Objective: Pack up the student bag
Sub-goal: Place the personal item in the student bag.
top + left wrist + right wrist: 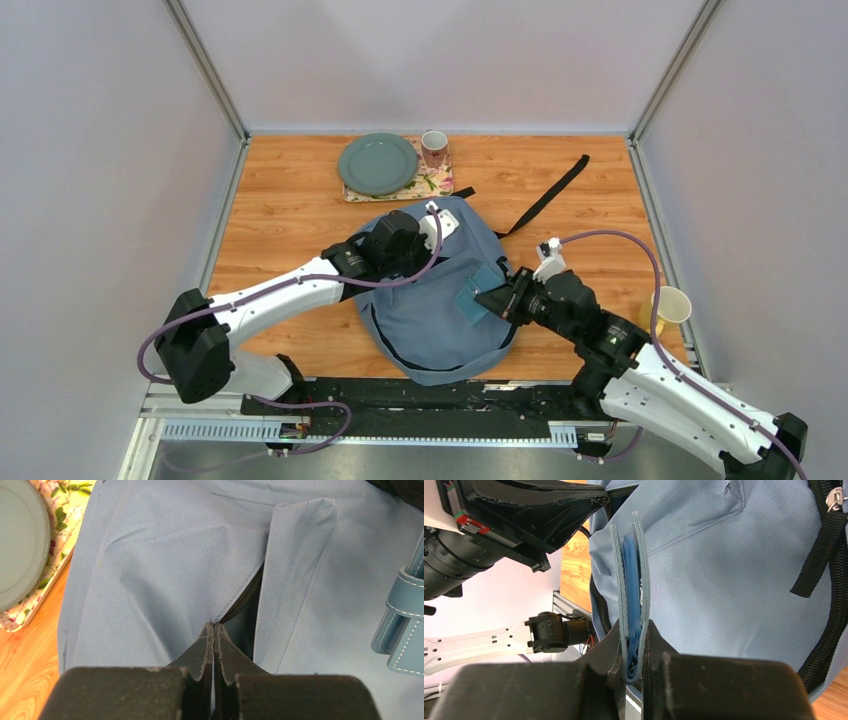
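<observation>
- At the near edge of the table (290,200), the student bag (440,320) lies flat in the middle. Its rounded end overhangs the rail between the arm bases.
- Its long axis runs near to far and its far end points at the tray. We can't see that end well because the left arm covers it.
- Right gripper (634,635): jaws narrow, clamped on a teal case (476,298) held broad face up over the bag's right side. There's blue material between its covers; we can't make out what it is.
- Yellow cup (672,305) sits at the table's right edge, beside the right arm. Its contents are unclear.
- Left gripper (214,630): jaws pressed together at the bag's zip (245,597). We cannot tell whether fabric is pinched between them.
- The zip is parted a little and the inside is dark, so we can't see what the bag holds.
- Black strap (545,197) trails from the bag toward the far right.
- Farthest back, a floral tray (435,183) holds a grey-green plate (377,163) and a mug (434,148).
</observation>
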Robot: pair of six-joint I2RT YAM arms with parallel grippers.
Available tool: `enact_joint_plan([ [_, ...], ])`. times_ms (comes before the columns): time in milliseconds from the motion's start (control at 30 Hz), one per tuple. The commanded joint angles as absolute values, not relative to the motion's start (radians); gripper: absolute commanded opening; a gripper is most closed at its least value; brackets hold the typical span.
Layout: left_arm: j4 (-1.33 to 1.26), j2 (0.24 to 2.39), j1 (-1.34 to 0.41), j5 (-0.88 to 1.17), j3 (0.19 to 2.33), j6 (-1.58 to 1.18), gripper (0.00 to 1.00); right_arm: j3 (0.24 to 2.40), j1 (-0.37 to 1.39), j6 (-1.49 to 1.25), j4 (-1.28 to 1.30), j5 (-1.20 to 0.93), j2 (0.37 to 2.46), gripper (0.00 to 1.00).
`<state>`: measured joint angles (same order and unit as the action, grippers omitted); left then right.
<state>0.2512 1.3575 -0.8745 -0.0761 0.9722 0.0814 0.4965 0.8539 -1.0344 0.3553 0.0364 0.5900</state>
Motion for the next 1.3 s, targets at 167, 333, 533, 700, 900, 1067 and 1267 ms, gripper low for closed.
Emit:
enact_joint_plan([
  [167,0.268,1.305,-0.868,-0.069,1.014,0.046,0.00,0.522,0.850,-1.041,0.200,-0.030,0.620,0.00],
  [333,0.279,1.289,-0.870,-0.054,1.040,0.023,0.00,0.518,0.848,-1.109,0.014,-0.098,0.732,0.00],
  [533,0.273,1.267,-0.871,-0.055,1.034,0.009,0.00,0.540,0.822,-1.150,-0.077,-0.124,0.831,0.00],
  [700,0.261,1.258,-0.882,-0.072,1.032,0.006,0.00,0.515,0.778,-1.254,-0.158,-0.233,0.920,0.00],
  [900,0.261,1.255,-0.887,-0.087,1.049,0.005,0.00,0.454,0.746,-1.336,-0.345,-0.366,1.035,0.00],
  [1067,0.268,1.262,-0.887,-0.100,1.066,0.006,0.00,0.463,0.744,-1.338,-0.360,-0.402,1.089,0.00],
  [1267,0.268,1.261,-0.894,-0.097,1.068,-0.018,0.00,0.479,0.718,-1.341,-0.434,-0.411,1.181,0.00],
])
